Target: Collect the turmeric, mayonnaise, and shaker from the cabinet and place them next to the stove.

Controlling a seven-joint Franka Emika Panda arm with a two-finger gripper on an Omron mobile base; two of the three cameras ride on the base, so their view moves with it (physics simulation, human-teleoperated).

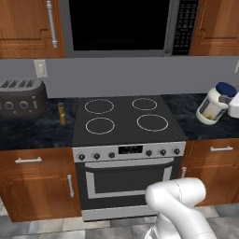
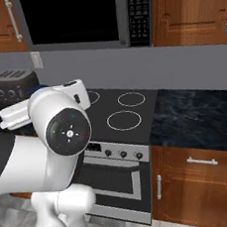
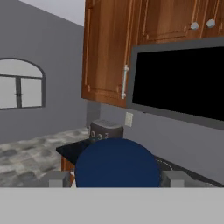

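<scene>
One squat white mayonnaise [image 1: 214, 105] jar, dark blue lid, tilted, pinched in the pincer [image 3: 117, 179].

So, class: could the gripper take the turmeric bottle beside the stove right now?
Probably not yet: the gripper holds the mayonnaise, across the stove from the turmeric, which otherwise stands unobstructed.

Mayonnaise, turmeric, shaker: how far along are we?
Done: the turmeric stands on the counter left of the stove. In hand: the mayonnaise, tilted in the hand above the counter right of the stove. Left: set it down, then fetch the shaker.
</scene>
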